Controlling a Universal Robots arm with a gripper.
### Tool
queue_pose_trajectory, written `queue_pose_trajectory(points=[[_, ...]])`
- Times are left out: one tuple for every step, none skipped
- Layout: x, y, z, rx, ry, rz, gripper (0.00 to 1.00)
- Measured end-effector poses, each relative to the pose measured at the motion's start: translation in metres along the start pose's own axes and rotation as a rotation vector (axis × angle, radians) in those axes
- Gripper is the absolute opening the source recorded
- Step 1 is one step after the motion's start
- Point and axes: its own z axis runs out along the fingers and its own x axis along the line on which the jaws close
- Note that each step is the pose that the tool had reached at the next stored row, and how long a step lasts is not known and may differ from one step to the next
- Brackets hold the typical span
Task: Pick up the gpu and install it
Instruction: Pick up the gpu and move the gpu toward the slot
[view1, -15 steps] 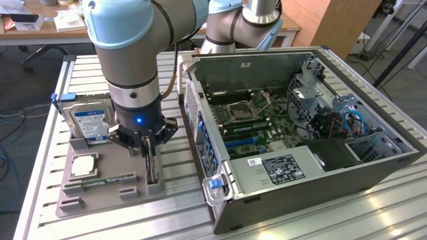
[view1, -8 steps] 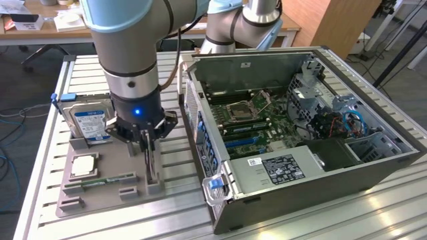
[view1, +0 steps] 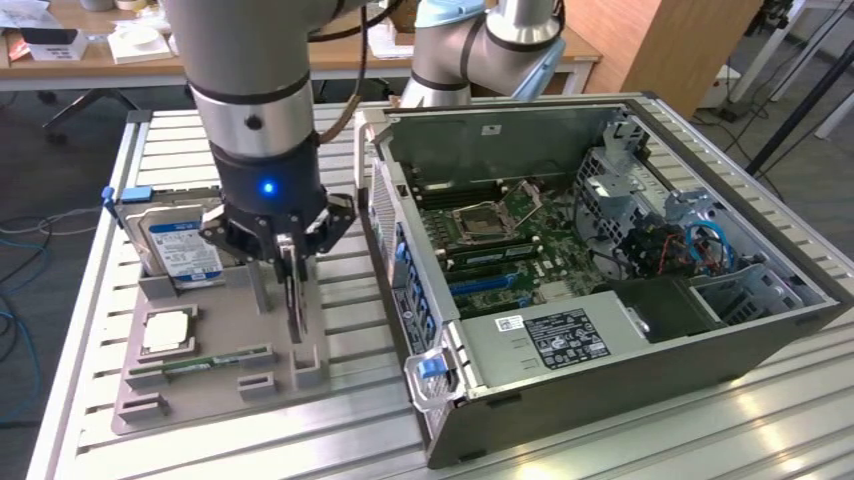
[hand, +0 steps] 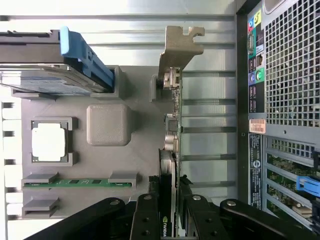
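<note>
One arm, one card: dark robot gripper (view1: 288, 262) low over a grey moulded plastic tray (view1: 200, 398) on the ribbed aluminium surface (view1: 641, 445).
Fingers: black metal fingers (hand: 145, 215) closed on both faces of the gpu (hand: 173, 125), gripping it.
Gpu: thin dark green-black circuit card with a bent silvery metal end bracket (hand: 179, 45), standing on edge over its tray slot, near the open computer case (view1: 641, 330); whether its lower edge is clear of the slot cannot be told.
Doing it well: by the look of it, a straight vertical pull with the card plumb and pressure on bare board, not raised parts, so nothing binds on the slot walls.
Textures: matte, grainy tray; glossy board; perforated steel case panel.
Neighbours: silver hard drive with blue-white label (view1: 180, 245), square silvery processor chip (view1: 167, 330), narrow green memory stick (view1: 214, 362), each in its own pocket.
</note>
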Motion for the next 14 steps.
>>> queue_pose_trajectory(points=[[0.000, 0.0002, -0.0045, 0.0000, 0.0000, 0.000, 0.26], [0.000, 0.0004, -0.0090, 0.0000, 0.0001, 0.000, 0.26], [0.000, 0.0006, -0.0135, 0.0000, 0.0000, 0.000, 0.26], [0.000, 0.0008, -0.0179, -0.0001, -0.0001, 0.000, 0.26], [0.000, 0.0010, -0.0227, 0.0000, 0.0000, 0.000, 0.26], [-0.001, 0.0012, -0.0273, 0.0001, 0.0000, 0.000, 0.26], [-0.001, 0.0014, -0.0317, 0.0000, -0.0001, 0.000, 0.26], [-0.001, 0.0016, -0.0362, 0.0000, 0.0000, 0.000, 0.26], [-0.001, 0.0018, -0.0407, 0.0000, 0.0000, 0.000, 0.26], [-0.001, 0.0020, -0.0452, 0.0001, 0.0001, 0.000, 0.26], [-0.001, 0.0022, -0.0497, 0.0000, 0.0000, 0.000, 0.26], [-0.001, 0.0024, -0.0546, 0.0000, 0.0000, 0.000, 0.26], [-0.001, 0.0026, -0.0591, 0.0000, 0.0000, 0.000, 0.26], [-0.001, 0.0028, -0.0636, 0.0000, 0.0000, 0.000, 0.26]])
